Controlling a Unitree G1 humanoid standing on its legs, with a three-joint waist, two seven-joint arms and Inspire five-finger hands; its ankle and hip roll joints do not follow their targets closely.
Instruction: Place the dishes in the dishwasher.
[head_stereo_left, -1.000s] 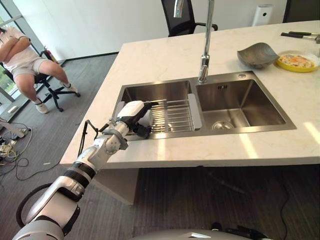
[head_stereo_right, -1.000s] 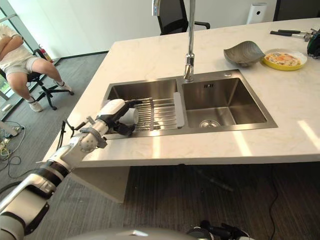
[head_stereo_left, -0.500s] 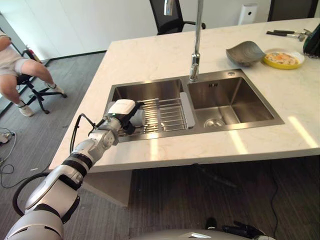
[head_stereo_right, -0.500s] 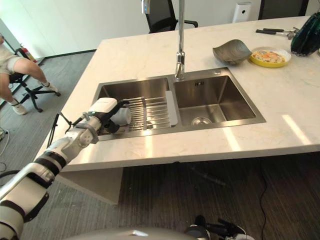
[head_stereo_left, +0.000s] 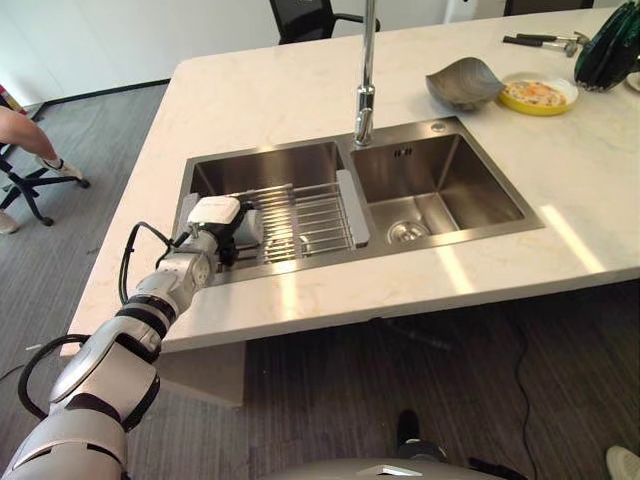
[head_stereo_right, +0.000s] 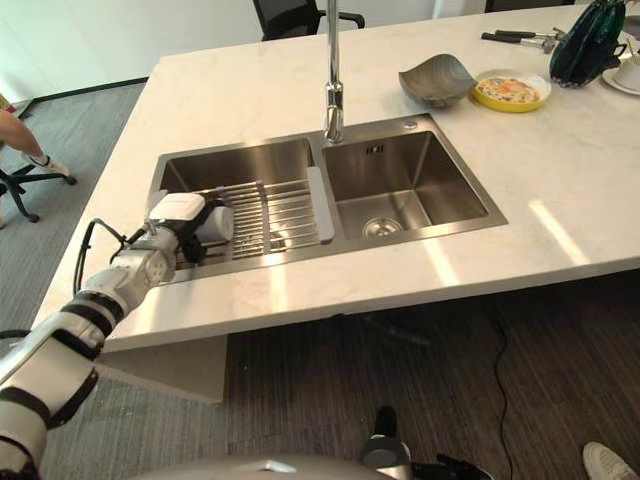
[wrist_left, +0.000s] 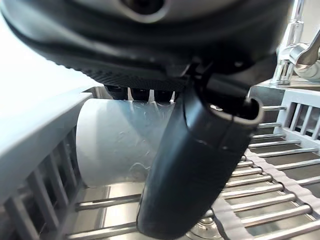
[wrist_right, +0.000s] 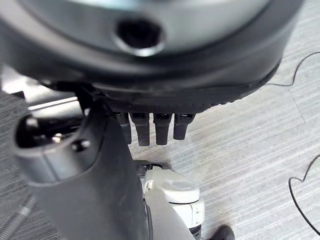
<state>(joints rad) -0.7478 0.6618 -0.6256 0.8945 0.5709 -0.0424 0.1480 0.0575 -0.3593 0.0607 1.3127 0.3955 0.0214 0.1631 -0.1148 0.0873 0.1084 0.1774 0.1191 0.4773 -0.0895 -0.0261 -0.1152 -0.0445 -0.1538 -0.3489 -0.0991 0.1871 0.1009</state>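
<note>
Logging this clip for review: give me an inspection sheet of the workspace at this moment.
Surface: pale stone counter with a double steel sink and a tall tap.
Job's things: white cup lying on the wire rack over the left basin.
Clutter: grey bowl, yellow plate with food, dark green object and tools at the far right.
Hands: left hand open around the cup; right hand over the floor, fingers relaxed.
Cables: black ones on the floor and along the left arm.
Surroundings: grey carpet, black office chair, a seated person's legs at left.

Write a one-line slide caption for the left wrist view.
Left hand open around a white cup lying on its side on the sink's wire rack.
</note>
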